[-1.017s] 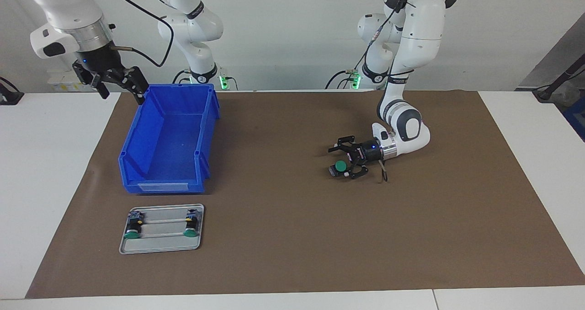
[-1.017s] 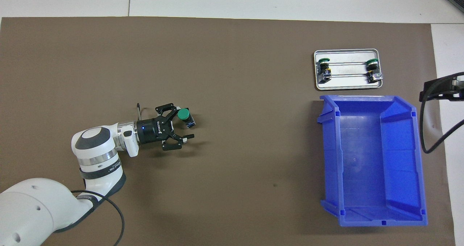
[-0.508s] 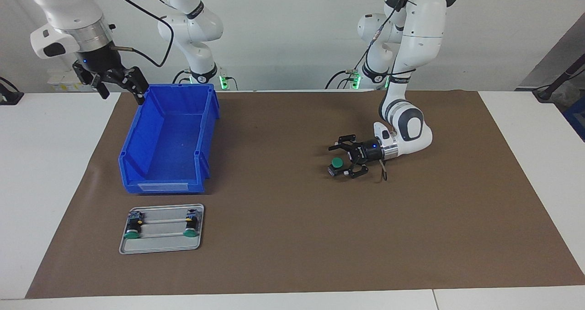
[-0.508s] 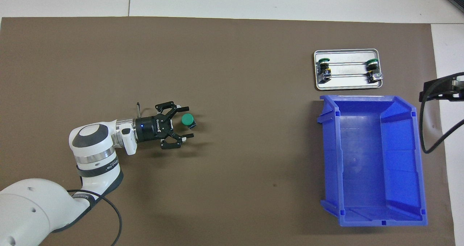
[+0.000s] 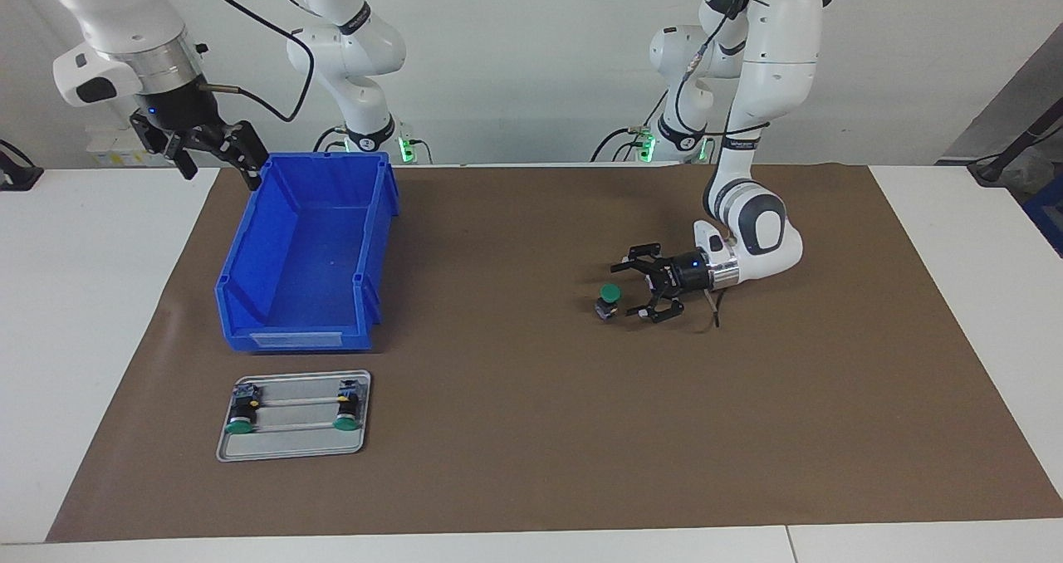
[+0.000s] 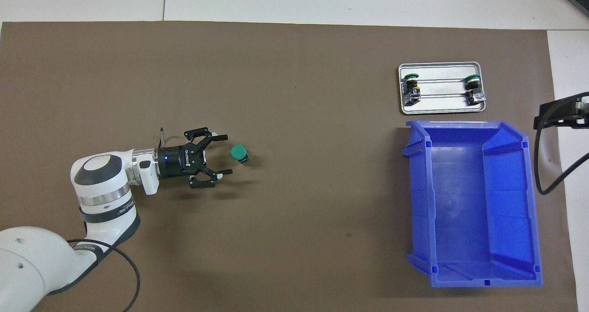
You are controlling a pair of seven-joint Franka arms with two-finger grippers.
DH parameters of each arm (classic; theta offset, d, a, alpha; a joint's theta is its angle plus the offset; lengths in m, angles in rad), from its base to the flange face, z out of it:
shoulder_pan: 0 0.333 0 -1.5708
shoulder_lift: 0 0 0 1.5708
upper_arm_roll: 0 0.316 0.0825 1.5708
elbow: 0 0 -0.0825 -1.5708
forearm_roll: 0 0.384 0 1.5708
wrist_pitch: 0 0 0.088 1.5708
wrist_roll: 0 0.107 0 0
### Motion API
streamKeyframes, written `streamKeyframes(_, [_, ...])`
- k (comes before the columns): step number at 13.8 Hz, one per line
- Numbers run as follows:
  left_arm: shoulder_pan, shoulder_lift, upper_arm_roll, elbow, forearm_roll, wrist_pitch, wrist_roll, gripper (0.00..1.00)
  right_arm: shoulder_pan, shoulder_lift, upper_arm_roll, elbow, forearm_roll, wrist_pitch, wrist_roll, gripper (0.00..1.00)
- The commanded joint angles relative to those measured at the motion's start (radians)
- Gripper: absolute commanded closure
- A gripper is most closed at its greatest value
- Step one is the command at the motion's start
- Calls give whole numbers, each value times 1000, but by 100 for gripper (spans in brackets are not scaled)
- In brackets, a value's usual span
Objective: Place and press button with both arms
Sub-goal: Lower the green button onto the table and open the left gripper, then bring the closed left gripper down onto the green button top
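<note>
The button (image 5: 609, 298) stands on the brown mat with its green cap (image 6: 238, 152) facing up, near the middle of the table toward the left arm's end. My left gripper (image 5: 631, 291) lies low and level just beside it, open, with its fingertips a short gap from the button (image 6: 239, 154) and nothing between them. The same left gripper (image 6: 222, 156) points at the button in the overhead view. My right gripper (image 5: 220, 164) hangs open and holds nothing, above the blue bin's end farthest from the robots, where it waits.
A blue bin (image 5: 249, 252) sits at the right arm's end of the mat. Farther from the robots than the bin (image 6: 421, 201) lies a small metal tray (image 5: 291, 455) holding two more green-capped buttons (image 6: 411, 84). A cable hangs from the right wrist.
My left gripper has drawn back from the button toward the left arm's end of the table, still open. The button stays on the mat, now apart from the fingers. The right arm has not moved.
</note>
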Motion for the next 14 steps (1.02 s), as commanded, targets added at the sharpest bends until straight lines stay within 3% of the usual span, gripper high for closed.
streamKeyframes(1, [72,-34,-4,36,131,-25,-84,2,-16,-25,6,-30,5,8,-29,0])
streamKeyframes(3, [118,-74,-1,82,264,-24,-207,2,-16,-25,6,-30,5,8,-29,0])
streamKeyframes(7, [198,-84,-1,332,622,-36,-493,2,-16,-25,6,-30,5,8,-29,0])
streamKeyframes(11, [189,-272,-6,409,999,-44,-1025,1,-16,-25,6,-30,5,8,-30,0])
streamKeyframes(14, [163,-347,-19,431,1122,-117,-1407,1,-16,-25,6,-32,5,8,-30,0])
